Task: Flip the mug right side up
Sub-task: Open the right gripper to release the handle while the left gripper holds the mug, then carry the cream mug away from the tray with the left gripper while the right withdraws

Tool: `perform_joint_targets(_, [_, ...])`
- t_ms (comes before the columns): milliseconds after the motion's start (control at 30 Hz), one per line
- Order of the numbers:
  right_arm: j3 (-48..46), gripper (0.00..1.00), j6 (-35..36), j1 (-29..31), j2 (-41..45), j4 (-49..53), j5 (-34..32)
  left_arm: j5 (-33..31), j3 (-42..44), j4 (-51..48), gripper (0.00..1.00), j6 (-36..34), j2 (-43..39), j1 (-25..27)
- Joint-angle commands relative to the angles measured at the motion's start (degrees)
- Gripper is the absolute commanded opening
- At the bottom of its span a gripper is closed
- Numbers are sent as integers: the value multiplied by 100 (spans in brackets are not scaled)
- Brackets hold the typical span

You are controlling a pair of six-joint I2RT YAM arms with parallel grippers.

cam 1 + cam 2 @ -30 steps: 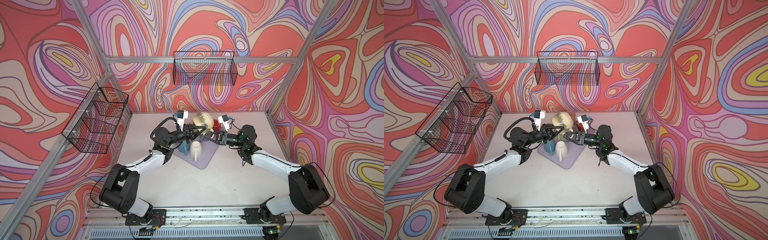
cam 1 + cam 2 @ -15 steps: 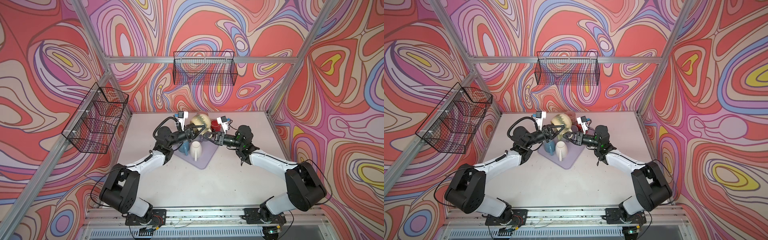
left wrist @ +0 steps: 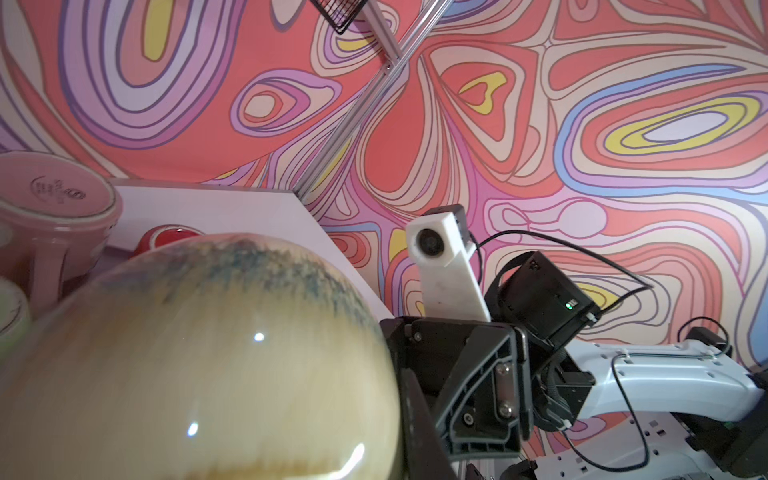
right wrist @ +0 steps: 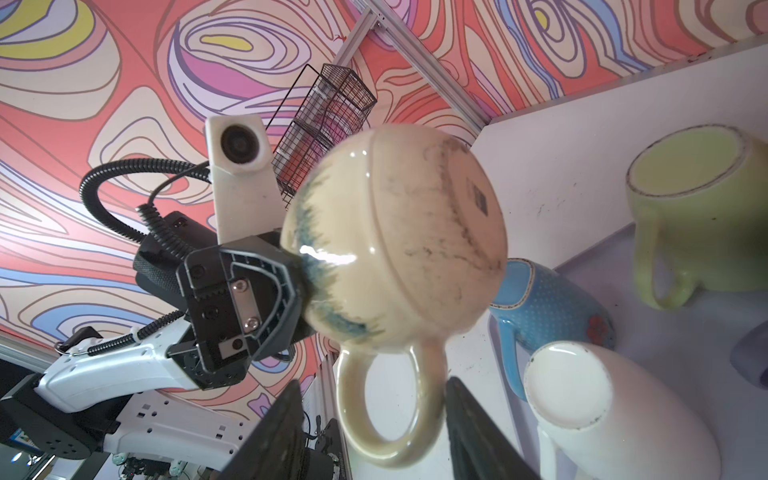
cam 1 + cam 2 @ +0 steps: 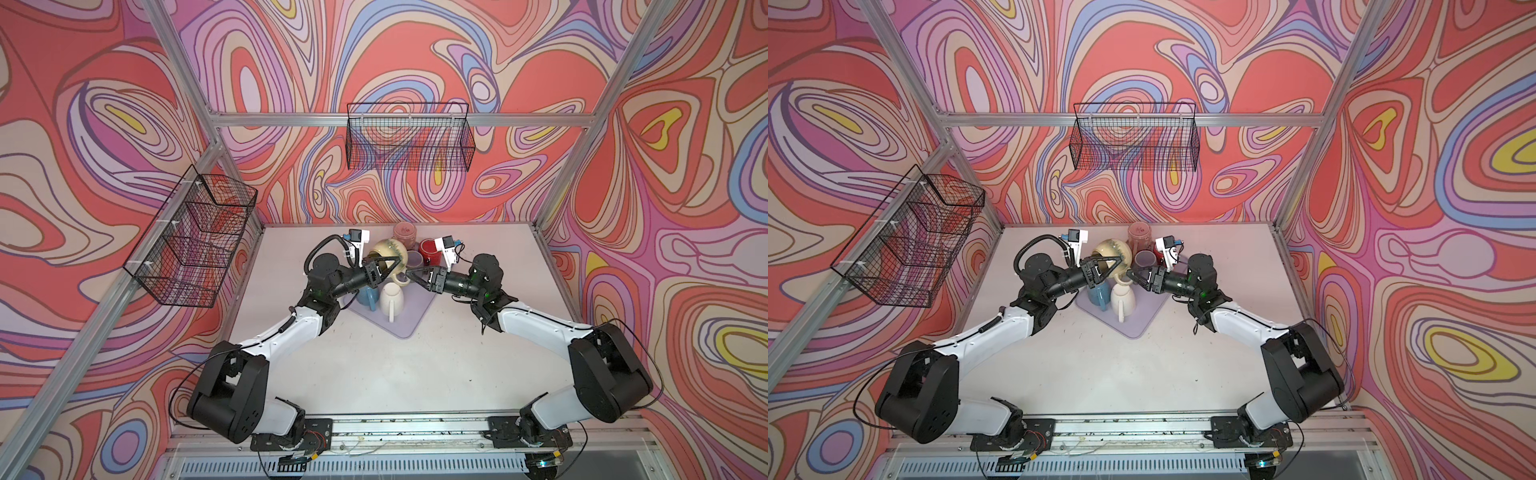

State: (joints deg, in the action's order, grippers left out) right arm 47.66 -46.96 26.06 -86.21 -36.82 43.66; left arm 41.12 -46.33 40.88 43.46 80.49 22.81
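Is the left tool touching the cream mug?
Touching. In the right wrist view the left tool grips the cream mug at its blue-streaked side, with no gap between them.

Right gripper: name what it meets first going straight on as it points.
The right gripper would probably meet the handle of the cream mug first, just ahead of its open jaws; the left gripper holds that mug.

Both arms reach forward with elbows bent, forearms angled toward each other. The left gripper (image 5: pixel 395 262) is raised and clamped on the mug (image 5: pixel 384 249). The right gripper (image 5: pixel 412 274) faces it with jaws parted, gripping nothing.
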Motion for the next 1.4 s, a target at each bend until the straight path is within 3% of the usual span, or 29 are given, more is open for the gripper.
perform_joint_targets(0, [-41,57,153,-11,189,-161,-147,-190,-128,-126,0,-415,-408,-51])
perform_joint_targets(300, [-103,57,322,-55,245,100,-259,-720,-855,-2576,0,-1577,-940,-150])
perform_joint_targets(667, [157,57,1059,-55,424,1624,-952,-1800,-2250,-5996,0,-2847,-878,-541])
perform_joint_targets(900, [135,57,1164,-62,437,1964,-1228,-2260,-3549,-7762,0,-3619,-177,-960])
perform_joint_targets(1200, [-334,56,1106,-59,596,2003,-1572,-2258,-4688,-8436,0,-4010,1159,-1470])
perform_joint_targets(1367, [-749,56,975,-57,746,1806,-1665,-2369,-5797,-9026,0,-4254,2278,-1633])
